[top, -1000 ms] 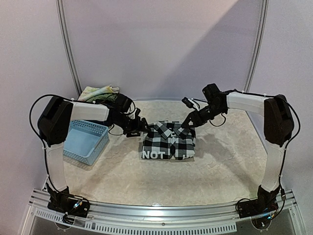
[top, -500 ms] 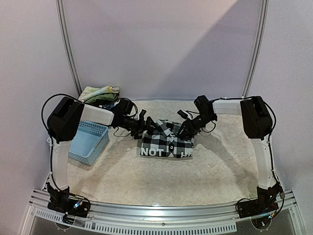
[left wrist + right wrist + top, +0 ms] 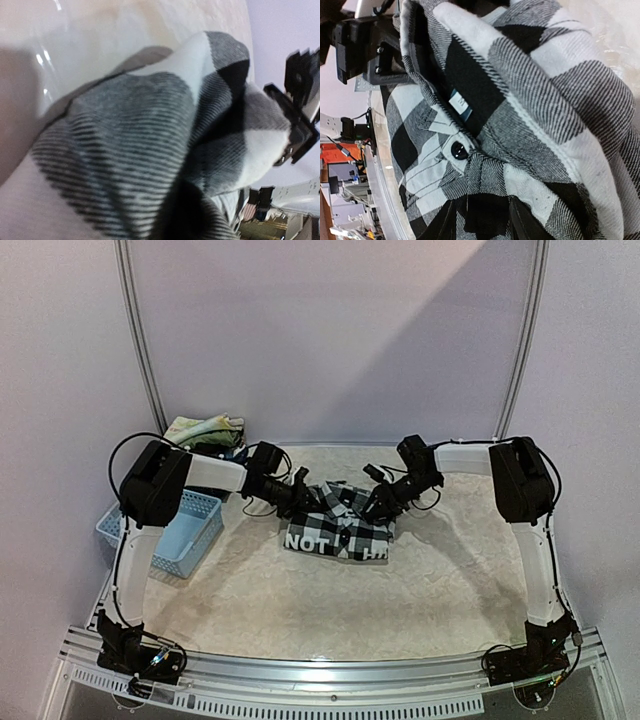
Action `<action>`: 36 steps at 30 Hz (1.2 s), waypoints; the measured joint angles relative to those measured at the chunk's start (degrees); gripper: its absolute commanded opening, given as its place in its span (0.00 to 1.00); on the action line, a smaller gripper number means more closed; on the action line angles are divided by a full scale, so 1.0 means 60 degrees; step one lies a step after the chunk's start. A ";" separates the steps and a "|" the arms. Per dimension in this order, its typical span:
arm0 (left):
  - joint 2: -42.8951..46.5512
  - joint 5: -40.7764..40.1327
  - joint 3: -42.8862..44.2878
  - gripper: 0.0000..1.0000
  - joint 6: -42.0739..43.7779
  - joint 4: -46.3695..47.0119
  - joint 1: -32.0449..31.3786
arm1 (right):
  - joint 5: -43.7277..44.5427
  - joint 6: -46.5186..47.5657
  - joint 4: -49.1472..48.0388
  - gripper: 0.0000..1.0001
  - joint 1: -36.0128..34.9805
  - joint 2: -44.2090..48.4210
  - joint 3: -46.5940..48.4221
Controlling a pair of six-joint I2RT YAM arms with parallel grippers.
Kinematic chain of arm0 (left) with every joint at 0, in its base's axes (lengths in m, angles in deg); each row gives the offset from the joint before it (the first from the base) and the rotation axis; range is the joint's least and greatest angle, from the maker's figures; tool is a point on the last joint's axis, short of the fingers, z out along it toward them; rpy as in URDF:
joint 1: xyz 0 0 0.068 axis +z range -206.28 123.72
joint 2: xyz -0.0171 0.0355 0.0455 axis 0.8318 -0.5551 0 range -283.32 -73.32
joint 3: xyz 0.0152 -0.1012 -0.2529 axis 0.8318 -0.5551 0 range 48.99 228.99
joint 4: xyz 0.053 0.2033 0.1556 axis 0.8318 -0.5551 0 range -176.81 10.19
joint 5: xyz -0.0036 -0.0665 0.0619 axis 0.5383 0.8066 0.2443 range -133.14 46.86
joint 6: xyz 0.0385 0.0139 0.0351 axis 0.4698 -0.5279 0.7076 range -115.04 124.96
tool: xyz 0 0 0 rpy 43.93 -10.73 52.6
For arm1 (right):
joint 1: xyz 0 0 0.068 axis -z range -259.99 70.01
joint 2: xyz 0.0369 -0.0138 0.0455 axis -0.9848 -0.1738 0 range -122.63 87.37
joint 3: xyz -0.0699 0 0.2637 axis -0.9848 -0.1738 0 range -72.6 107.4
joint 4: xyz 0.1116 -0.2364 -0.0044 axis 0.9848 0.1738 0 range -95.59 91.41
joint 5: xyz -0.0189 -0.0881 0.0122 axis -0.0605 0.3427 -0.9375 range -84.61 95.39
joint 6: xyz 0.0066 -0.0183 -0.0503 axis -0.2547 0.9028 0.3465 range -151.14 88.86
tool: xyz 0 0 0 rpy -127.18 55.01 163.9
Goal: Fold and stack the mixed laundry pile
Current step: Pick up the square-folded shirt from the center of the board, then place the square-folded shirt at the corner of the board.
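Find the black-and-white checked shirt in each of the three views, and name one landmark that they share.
Top external: the checked shirt lies mid-table, towards the back.
Left wrist: it fills the centre and lower part.
Right wrist: it fills almost the whole picture.
Shared landmark: the beige table.

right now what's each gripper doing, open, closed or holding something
left gripper: buried in the checked shirt, open or closed cannot be told
right gripper: part open, at the checked shirt's upper middle
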 measured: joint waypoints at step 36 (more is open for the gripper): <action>-0.0852 -0.9107 1.0076 0.00 0.6794 -0.9653 0.0674 | 0.1118 0.3424 0.1785 0.56 0.0550 0.5759 -0.4189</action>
